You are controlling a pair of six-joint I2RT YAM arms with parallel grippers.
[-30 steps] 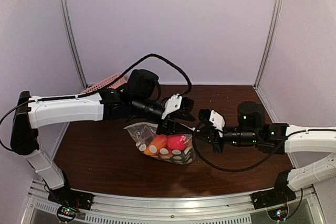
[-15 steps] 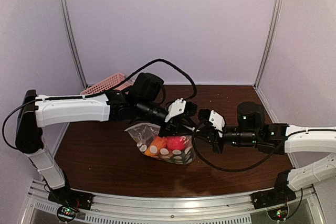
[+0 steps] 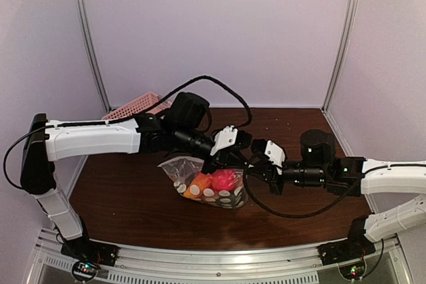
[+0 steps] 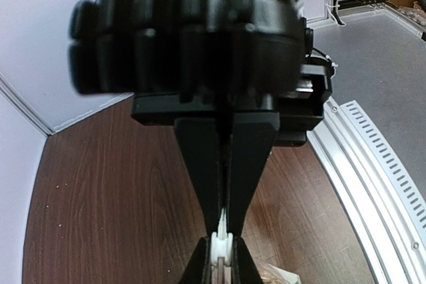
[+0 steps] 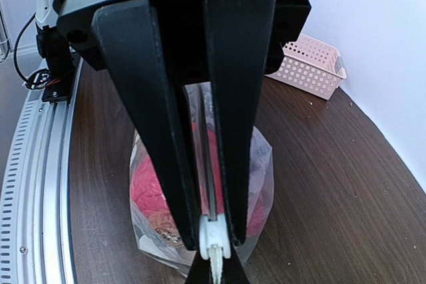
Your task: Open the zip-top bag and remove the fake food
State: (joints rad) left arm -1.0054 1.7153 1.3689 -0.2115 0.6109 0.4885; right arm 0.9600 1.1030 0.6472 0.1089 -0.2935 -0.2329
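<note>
Dark wood table [image 3: 120, 197] sits between pale walls, with a pink basket [image 3: 136, 106] at its far left corner. At mid-table is the dotted bag [image 3: 178, 171], with the food [image 3: 225, 179] inside showing as orange and pink-red pieces. The left gripper [image 3: 219, 159] and right gripper [image 3: 253, 164] meet over the bag's top, close together. Each wrist view shows that gripper's fingers pressed together on the white zip strip [image 5: 214, 237].
</note>
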